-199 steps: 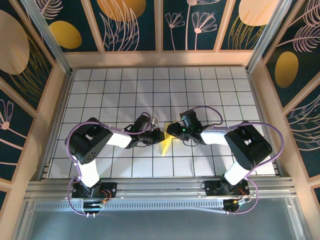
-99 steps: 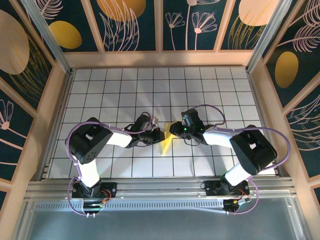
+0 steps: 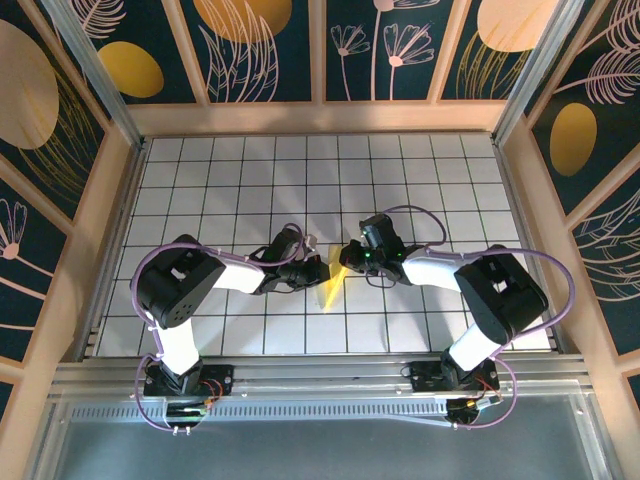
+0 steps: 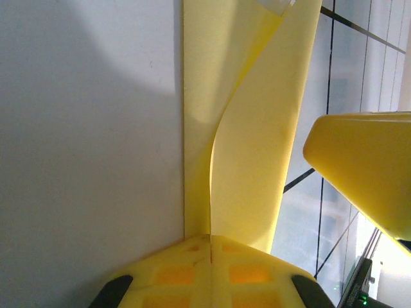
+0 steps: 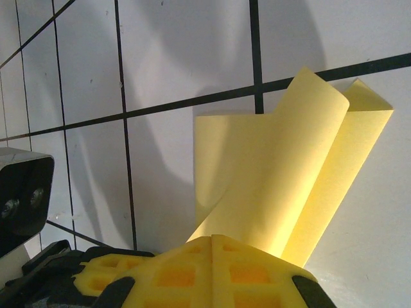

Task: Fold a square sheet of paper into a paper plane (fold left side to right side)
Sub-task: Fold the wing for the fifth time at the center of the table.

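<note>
Left fingers and right fingers each pinch the thin, creased, pale-yellow paper above the gridded counter.

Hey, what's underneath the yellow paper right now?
The white gridded table lies under the sheet of paper; bare tiles show around it. The patch directly beneath the folded layers is covered.

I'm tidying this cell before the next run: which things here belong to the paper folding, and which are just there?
Part of the job:
- sheet of paper, folded over and curling
- left gripper, shut on the paper
- right gripper, shut on the paper

Just there:
- tiled table
- patterned walls
- metal rail at the near edge
</note>
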`<state>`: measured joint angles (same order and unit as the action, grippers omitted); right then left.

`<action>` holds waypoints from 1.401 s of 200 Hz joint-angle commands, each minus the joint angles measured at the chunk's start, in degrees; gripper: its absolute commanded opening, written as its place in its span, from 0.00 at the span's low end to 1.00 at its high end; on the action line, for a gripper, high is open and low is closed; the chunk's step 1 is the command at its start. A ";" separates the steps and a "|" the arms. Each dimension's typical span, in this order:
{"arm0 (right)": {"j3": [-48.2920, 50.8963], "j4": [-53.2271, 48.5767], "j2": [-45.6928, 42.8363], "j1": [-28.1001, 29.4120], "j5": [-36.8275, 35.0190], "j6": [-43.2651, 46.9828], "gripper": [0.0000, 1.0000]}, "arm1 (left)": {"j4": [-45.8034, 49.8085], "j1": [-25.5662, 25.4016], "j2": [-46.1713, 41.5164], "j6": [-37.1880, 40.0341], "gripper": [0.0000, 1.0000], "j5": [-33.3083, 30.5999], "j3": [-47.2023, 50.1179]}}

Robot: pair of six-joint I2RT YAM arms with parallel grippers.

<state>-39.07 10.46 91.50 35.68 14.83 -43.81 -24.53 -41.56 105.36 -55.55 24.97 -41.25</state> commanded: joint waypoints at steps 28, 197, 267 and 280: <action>0.26 0.44 1.57 -0.25 -0.35 0.20 0.03 | 6.69 0.35 4.46 0.45 0.00 -8.53 0.20; 1.82 -0.17 3.26 -0.25 -1.03 0.19 0.01 | 8.01 0.34 5.89 0.13 0.00 -8.45 -0.45; 3.98 1.23 4.55 -0.17 -0.94 -0.38 0.01 | 8.19 0.34 6.43 -0.12 0.00 -8.36 -0.56; 4.62 1.41 4.78 -0.19 -1.03 -0.59 0.01 | 8.23 0.34 6.46 -0.17 0.00 -8.36 -0.51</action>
<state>-36.56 12.58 94.37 35.68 14.85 -43.86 -22.24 -41.56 105.71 -56.21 25.06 -42.46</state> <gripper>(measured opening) 0.054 0.046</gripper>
